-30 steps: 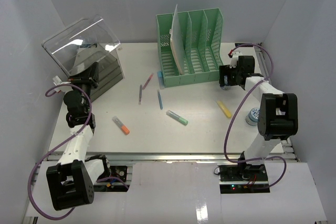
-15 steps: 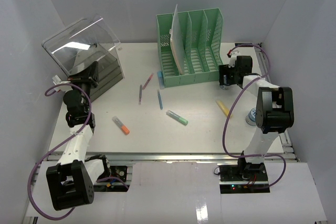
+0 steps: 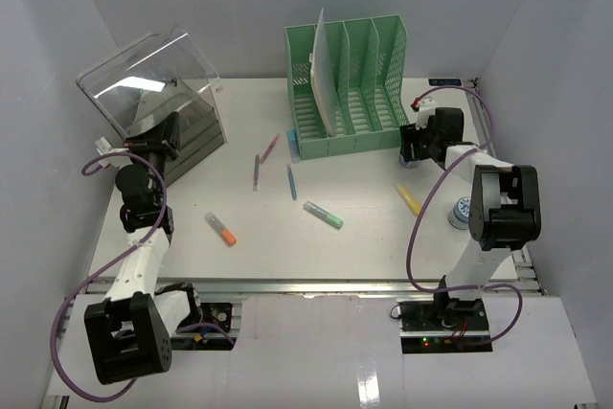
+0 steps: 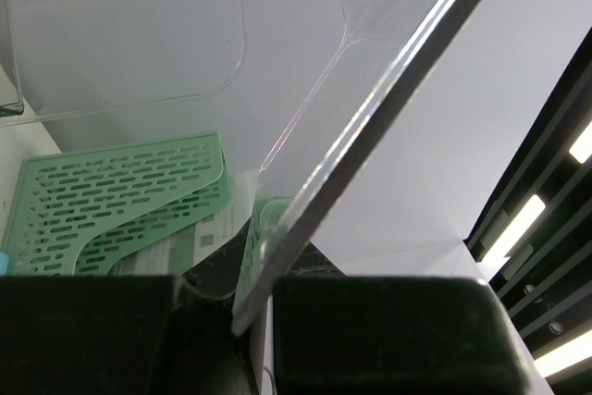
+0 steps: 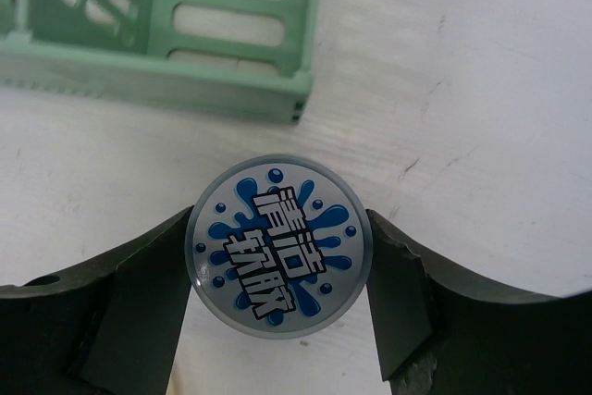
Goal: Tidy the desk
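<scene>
Silver-rimmed round lid (image 5: 279, 245) pinched by right end effector (image 5: 280, 270).

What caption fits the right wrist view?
Right gripper brackets a round blue-splash container beside the green file rack.

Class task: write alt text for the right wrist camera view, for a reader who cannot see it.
A round lid printed with a blue splash sits between two dark jaws that touch its sides. It stands on the white desk, near a corner of the green file rack.
</scene>
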Robot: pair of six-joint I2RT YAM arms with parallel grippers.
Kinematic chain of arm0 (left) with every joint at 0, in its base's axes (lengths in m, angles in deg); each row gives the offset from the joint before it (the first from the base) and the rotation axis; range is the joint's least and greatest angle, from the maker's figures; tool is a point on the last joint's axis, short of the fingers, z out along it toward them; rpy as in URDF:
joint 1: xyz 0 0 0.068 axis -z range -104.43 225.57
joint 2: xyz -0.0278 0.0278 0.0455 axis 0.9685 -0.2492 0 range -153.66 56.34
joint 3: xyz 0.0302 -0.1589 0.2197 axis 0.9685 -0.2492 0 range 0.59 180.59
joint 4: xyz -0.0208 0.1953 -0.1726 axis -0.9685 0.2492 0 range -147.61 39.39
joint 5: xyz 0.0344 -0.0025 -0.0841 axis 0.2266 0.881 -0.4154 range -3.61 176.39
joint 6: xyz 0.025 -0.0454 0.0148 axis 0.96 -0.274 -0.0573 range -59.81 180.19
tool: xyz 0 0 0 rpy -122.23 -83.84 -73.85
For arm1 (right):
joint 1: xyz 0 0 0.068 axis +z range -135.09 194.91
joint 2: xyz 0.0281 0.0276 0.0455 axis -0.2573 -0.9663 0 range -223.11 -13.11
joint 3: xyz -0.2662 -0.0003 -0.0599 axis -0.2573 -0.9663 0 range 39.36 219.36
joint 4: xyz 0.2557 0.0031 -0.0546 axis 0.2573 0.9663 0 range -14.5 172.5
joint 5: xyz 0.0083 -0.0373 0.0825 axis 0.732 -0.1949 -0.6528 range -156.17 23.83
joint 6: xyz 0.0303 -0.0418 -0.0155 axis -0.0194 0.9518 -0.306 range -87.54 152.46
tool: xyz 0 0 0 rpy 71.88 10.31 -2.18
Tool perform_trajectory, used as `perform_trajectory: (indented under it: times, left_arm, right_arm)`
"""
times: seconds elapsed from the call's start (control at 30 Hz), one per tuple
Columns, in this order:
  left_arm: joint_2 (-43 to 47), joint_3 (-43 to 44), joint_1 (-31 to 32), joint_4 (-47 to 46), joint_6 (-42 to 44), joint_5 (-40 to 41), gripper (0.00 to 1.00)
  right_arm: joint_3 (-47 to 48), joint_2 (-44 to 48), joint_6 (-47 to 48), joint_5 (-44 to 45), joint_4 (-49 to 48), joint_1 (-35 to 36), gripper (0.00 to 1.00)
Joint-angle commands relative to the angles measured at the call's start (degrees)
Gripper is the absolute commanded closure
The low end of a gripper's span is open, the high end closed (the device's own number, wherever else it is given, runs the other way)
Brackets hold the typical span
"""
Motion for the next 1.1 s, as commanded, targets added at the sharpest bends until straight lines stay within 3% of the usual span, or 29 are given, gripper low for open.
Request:
perform_trajectory:
  times: [0.0,0.07,0.2,0.27,0.37,0.47,0.6,0.73,0.93,1.07]
  left_arm:
    - [1.5,3.1,-0.2,-1.6,-0.9,-0.8,1.0]
    - [1.5,3.2,-0.1,-1.6,-1.0,-0.9,1.0]
    - [1.9,3.5,-0.2,-1.3,-1.0,-1.3,1.0]
    - [1.8,3.8,-0.2,-0.9,-0.9,-1.6,1.0]
    - [1.9,4.3,-0.2,-0.5,-0.6,-2.3,1.0]
    - [2.5,4.2,-0.2,0.3,-0.2,-2.9,1.0]
    - [4.2,3.5,-0.2,1.3,0.3,-3.2,1.0]
    - [5.5,2.8,-0.2,1.8,0.4,-3.3,1.0]
    - [7.8,3.2,-0.2,3.2,1.1,-2.8,1.0]
    - [8.9,2.5,-0.2,3.4,1.0,-2.6,1.0]
  right_arm:
    - [0.9,7.5,9.7,-14.6,10.6,-0.3,0.92]
    - [3.2,9.0,18.7,-28.0,19.1,0.2,0.92]
    - [9.9,9.7,30.3,-39.3,36.7,5.7,0.92]
    - [11.8,10.6,37.0,-40.4,41.6,11.6,0.92]
    - [14.2,11.5,43.2,-36.9,41.5,22.8,0.92]
    - [22.4,7.7,48.9,-30.3,42.2,33.1,0.92]
    - [36.7,-0.3,55.0,-24.9,43.4,40.1,0.92]
    - [43.7,-5.8,55.4,-20.9,30.9,43.0,0.92]
    - [35.2,-8.1,55.9,-14.0,0.5,48.1,0.92]
    - [35.0,-12.9,55.4,-11.9,-17.4,51.0,0.92]
